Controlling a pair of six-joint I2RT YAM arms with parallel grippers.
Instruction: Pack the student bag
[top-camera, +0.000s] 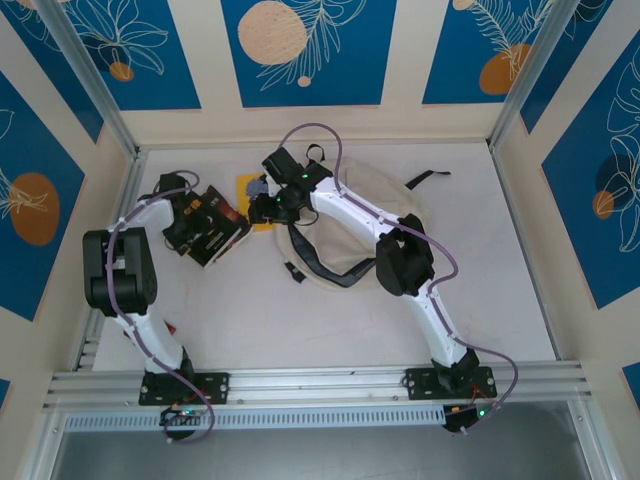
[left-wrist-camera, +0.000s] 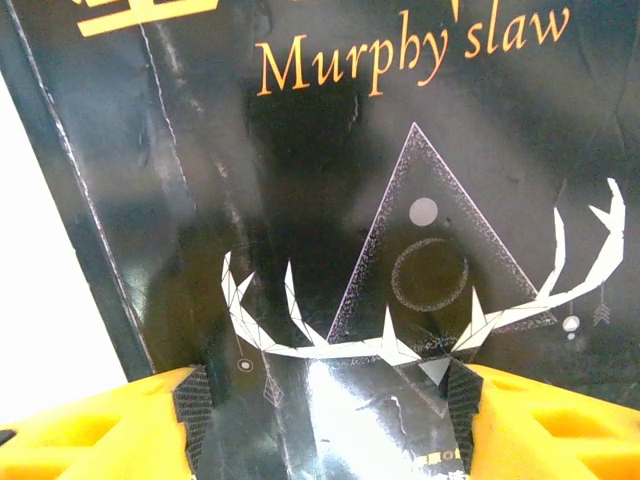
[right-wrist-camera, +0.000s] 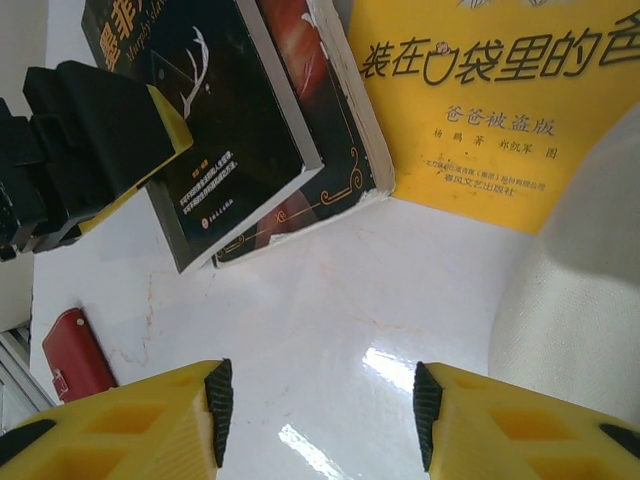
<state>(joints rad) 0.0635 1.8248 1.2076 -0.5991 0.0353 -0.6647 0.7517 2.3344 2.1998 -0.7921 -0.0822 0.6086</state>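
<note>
**Two arms at the books, bag waiting with nothing going in yet**

The student bag lies flat on the desk, a little right of centre and toward the far side. Its black-trimmed mouth is turned left toward the books, which puts the opening on the side the load has to come from. The right arm stretches across the top of the bag to reach past it.

Just left of the bag is a small pile. A yellow book lies nearest the fabric. Beside it a black book titled "Murphy's law" rests on top of a dark red one. Nearer and further left sits a small red case, apart from the rest.

The left gripper is at the black book. From its wrist, the glossy cover runs down between the two yellow fingers, which stand partway apart. From the right wrist, one of those fingers lies over the book's left corner. I cannot tell whether the pads are pinching the book or only resting against it. I'd guess this book is the one being picked for the bag.

The right gripper hangs over bare desk just near of the yellow book, with the bag's cream cloth at its right. Its jaws are spread with nothing between them, holding and touching nothing. It looks placed either to take the yellow book or to hold the bag's mouth for the other arm.
</note>
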